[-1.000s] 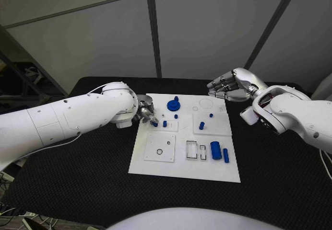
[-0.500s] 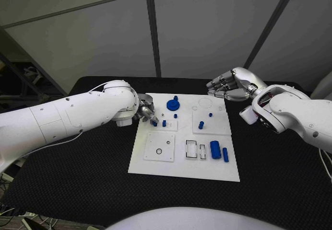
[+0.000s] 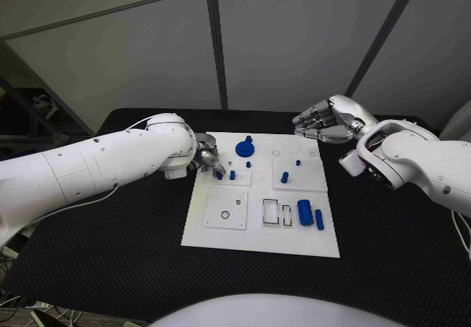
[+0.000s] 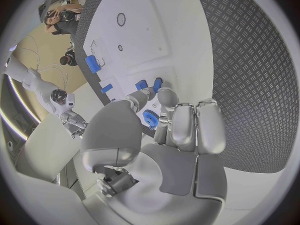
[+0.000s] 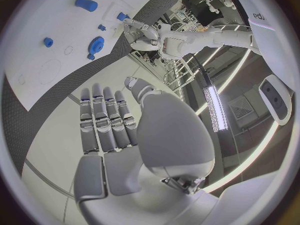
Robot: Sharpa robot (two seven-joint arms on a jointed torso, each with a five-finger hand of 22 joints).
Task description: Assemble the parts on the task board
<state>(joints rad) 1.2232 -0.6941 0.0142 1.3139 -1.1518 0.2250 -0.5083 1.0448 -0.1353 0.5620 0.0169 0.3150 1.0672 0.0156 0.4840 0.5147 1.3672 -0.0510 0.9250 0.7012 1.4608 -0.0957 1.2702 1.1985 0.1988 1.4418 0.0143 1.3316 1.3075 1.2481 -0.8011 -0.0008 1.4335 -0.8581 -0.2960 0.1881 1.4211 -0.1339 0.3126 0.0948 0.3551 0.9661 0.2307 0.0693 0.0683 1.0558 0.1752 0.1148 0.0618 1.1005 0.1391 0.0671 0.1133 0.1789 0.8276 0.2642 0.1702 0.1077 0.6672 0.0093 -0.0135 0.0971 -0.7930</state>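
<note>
Your left hand [image 3: 206,161] sits at the edge of the white task board [image 3: 257,238], low over it. Its fingers [image 4: 167,96] are curled in close together, and their tips come down on a small blue part [image 3: 218,175] that stands in the board. In the left wrist view the fingertips are right at two little blue pegs [image 4: 156,83]; you cannot tell if the hand really pinches one or only touches it. Another small blue peg [image 3: 231,175] stands just beside the fingertips. The round blue gear [image 3: 246,149] lies near this hand, a bit further in on the board, and also shows behind the fingers in the left wrist view [image 4: 149,118].

Your right hand [image 3: 327,121] hangs in the air past the far corner of the board, well apart from the parts. Its fingers [image 5: 105,120] are held straight, side by side, and it holds nothing.

Between your two hands stands one more blue peg [image 3: 284,177]. The fat blue roller [image 3: 305,212] and a thin blue pin [image 3: 319,219] lie side by side on the board, well apart from both hands. The board lies on the black tabletop [image 3: 118,259].
</note>
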